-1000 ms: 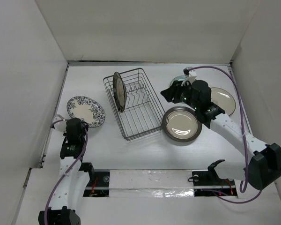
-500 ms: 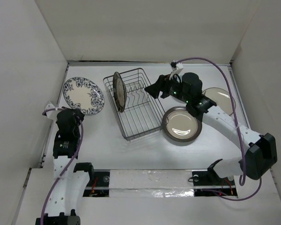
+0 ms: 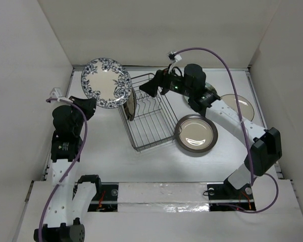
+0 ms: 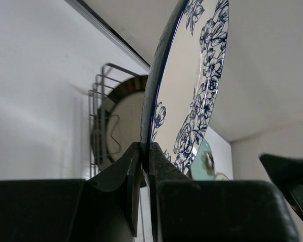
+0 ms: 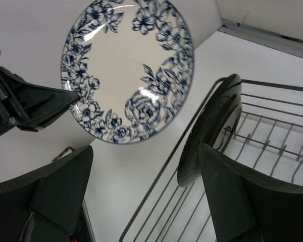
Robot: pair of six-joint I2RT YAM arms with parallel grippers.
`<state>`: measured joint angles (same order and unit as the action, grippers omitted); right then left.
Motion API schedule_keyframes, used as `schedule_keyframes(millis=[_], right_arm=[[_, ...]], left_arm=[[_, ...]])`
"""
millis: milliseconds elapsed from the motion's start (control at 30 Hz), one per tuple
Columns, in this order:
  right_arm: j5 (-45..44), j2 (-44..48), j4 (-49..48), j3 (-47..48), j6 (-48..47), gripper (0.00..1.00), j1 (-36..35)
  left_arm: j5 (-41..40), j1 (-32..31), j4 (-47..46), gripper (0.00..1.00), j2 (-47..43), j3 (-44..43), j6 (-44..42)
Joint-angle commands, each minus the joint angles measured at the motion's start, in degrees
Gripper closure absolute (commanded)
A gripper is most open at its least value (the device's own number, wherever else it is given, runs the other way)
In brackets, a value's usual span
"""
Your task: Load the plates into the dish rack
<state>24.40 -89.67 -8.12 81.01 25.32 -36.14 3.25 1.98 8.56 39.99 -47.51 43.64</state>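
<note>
**Item 1, blue-and-white floral plate** (image 3: 106,83): 1 piece, lifted clear of the table (image 3: 106,151). It is tilted with its patterned face up toward the overhead view, just beside the far-left corner of the dish rack (image 3: 156,141). The left gripper (image 3: 86,107) holds it at the lower rim, jaws pinched narrow on the edge.

**Item 2, dark brown plate** (image 3: 130,103): 1 piece, standing on edge inside the rack at its left end.

**Item 3, brown-rimmed cream plate** (image 3: 195,133): 1 piece, flat on the table, just beside the rack's right side.

**Item 4, cream plate** (image 3: 241,106): 1 piece, flat at the far right, partly hidden by the right arm.

**Item 5, pale teal plate** (image 4: 206,162): only a sliver shows, in the left wrist view, beyond the floral plate.

**Right gripper** (image 3: 154,86): jaws spread wide and holding nothing. It hovers over the rack's far-right end, near the floral plate but apart from it.
</note>
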Motion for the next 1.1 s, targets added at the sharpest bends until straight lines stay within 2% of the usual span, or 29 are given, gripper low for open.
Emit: schedule_keyframes(millis=[0,267,400,633,733,833,933,1033,1067], right_arm=[[2.32,-2.70,-1.55,5.37,-0.71,0.09,-1.39],[-3.03,-8.15,1.78,9.86,-0.62,0.07,-1.39],[-8.65,-7.72,1.09,8.20,-0.01,0.07,-1.39],[-13.33,-3.32,-0.05,3.54,-1.33,0.07,-1.39],[-9.83,-4.36,-2.07,2.13,-0.36,0.07,-0.77],[-3.59,-6.74,-3.82,2.57,0.87,0.12,-0.25],[1.69,-7.54,-10.23,0.38,3.94,0.26,-0.25],[7.58,-8.94,-16.30,-0.76,7.01,0.49,0.36],[8.37,-9.12,-19.53,-1.29,8.85,0.72,0.37]], left_arm=[[12.39,0.04,-14.88,1.00,0.70,-5.05,3.12],[21.79,-0.48,-18.40,1.00,2.02,-6.90,4.09],[23.56,-1.10,-19.10,1.00,2.64,-6.72,4.09],[24.79,-1.71,-20.07,1.00,2.55,-5.58,3.82],[26.89,-1.71,-22.79,1.00,2.90,-3.91,5.57],[29.18,-1.71,-24.81,1.00,4.21,-3.12,6.28],[30.50,-1.71,-25.26,1.00,4.84,-2.59,5.93],[31.29,-1.71,-25.34,1.00,5.45,-1.71,5.41],[31.82,-1.71,-25.08,1.00,5.71,-1.54,5.23]])
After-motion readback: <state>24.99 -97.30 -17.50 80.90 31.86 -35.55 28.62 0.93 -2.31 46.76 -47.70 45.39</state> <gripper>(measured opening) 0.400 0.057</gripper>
